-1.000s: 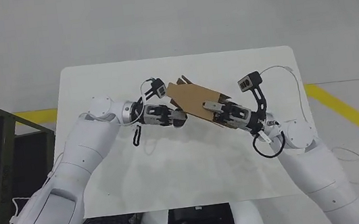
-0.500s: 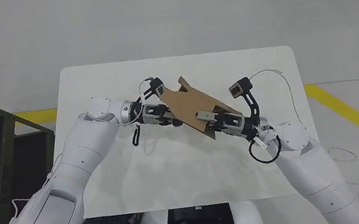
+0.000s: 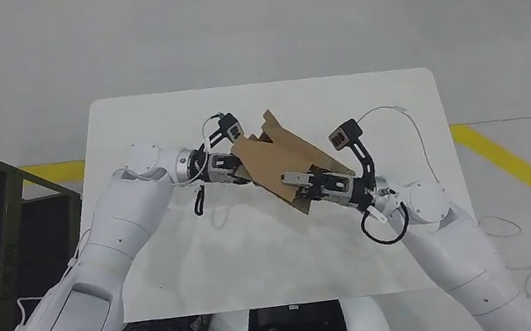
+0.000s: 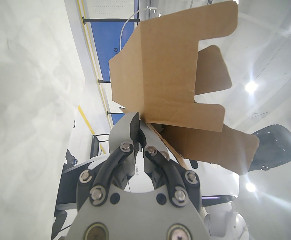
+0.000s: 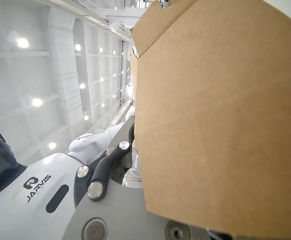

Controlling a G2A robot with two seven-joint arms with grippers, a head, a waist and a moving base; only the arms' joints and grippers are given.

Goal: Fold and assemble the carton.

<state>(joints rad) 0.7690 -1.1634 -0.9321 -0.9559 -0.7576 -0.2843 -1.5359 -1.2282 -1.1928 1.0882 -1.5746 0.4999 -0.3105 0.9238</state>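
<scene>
The brown carton (image 3: pixel 279 154) hangs above the middle of the white table, partly unfolded, with its flaps sticking up and out. My left gripper (image 3: pixel 239 172) is shut on the carton's left edge; the left wrist view shows the fingertips (image 4: pixel 136 123) pinching a panel's corner (image 4: pixel 166 75), with several flaps spread beyond. My right gripper (image 3: pixel 298 179) holds the carton's near right edge. In the right wrist view a broad panel (image 5: pixel 211 113) lies across the gripper; one finger (image 5: pixel 131 134) shows beside it and the other is hidden behind the cardboard.
The white table (image 3: pixel 208 264) has bare surface in front of and around the carton. A green metal frame (image 3: pixel 6 189) stands off the table's left side. A yellow floor line (image 3: pixel 517 163) runs past on the right.
My right gripper has moved left and toward the table's front with the carton's edge. The carton has bunched up and tilted, its flaps rising. The left gripper shifted slightly left.
</scene>
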